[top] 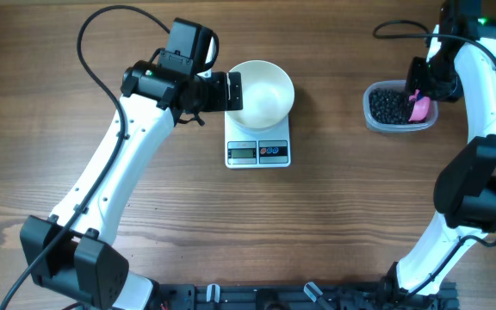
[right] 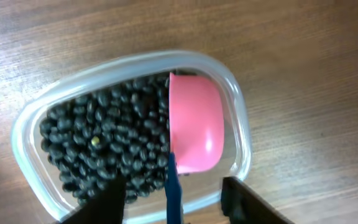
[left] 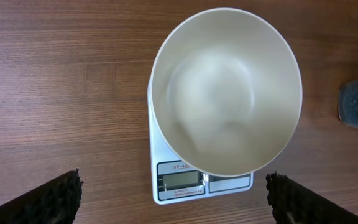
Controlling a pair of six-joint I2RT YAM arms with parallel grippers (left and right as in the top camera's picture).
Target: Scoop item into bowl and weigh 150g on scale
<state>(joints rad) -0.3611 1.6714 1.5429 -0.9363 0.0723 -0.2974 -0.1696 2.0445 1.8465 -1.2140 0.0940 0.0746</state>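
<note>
Clear tub (right: 23, 134) holds beans (right: 104, 143), pink scoop (right: 194, 124); white bowl (left: 229, 93) empty on scale (left: 180, 180); L claw (left: 173, 183) open, R claw (right: 171, 190) closing.

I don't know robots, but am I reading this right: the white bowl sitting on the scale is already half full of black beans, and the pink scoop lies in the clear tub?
Not quite. The round white bowl on the small flat white kitchen scale is empty, as the left wrist view shows. The pink scoop with the blue handle does lie in the clear plastic tub, on the black beans.
</note>
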